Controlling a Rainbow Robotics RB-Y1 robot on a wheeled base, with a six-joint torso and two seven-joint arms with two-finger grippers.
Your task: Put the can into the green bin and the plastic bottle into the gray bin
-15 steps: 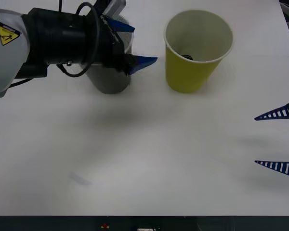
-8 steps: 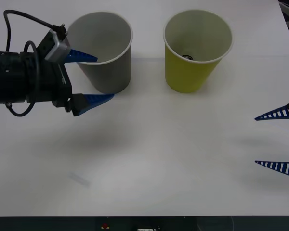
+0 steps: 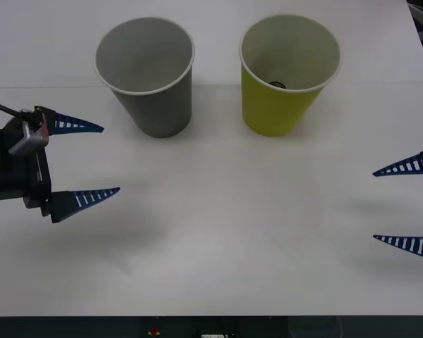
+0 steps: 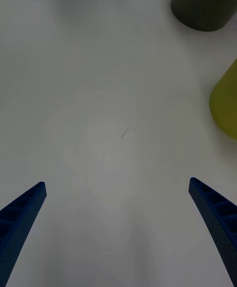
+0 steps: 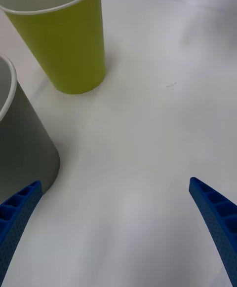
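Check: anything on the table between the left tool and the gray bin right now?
Nothing visible. The left tool sits open at the table's left edge, and only bare white table lies between it and the gray bin. The green bin stands off to the gray bin's right, out of that path.

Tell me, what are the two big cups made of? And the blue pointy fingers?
The gray bin and the green bin look like matte paper cups: thin walls, rolled white rims. The left gripper and right gripper have fingers that seem ribbed blue plastic or rubber; which one is unclear.
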